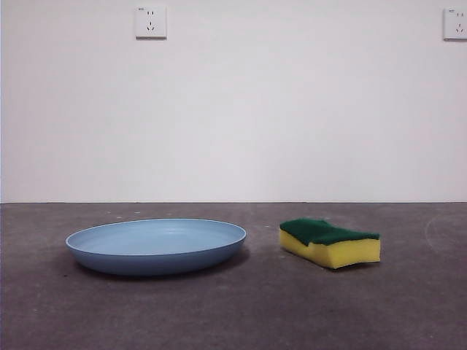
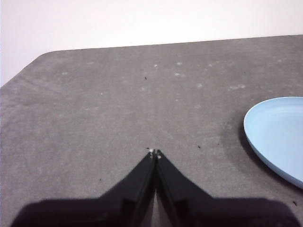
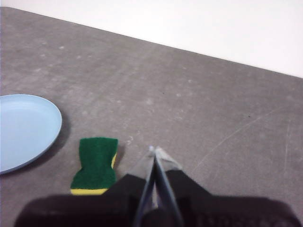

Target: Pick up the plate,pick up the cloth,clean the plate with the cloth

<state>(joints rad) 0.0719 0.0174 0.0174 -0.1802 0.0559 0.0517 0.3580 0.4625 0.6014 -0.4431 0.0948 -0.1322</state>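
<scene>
The light-blue plate (image 1: 156, 245) lies flat on the dark grey table at the left of the front view. The cloth, a yellow sponge with a green scouring top (image 1: 330, 241), lies to its right, apart from it. Neither arm shows in the front view. My left gripper (image 2: 155, 152) is shut and empty above bare table, with the plate's edge (image 2: 279, 137) off to one side. My right gripper (image 3: 154, 150) is shut and empty, with the sponge (image 3: 96, 164) close beside it and the plate (image 3: 26, 127) beyond the sponge.
A white wall stands behind the table's far edge (image 1: 233, 203), with two sockets (image 1: 150, 22) high on it. The table's rounded corner (image 2: 42, 56) shows in the left wrist view.
</scene>
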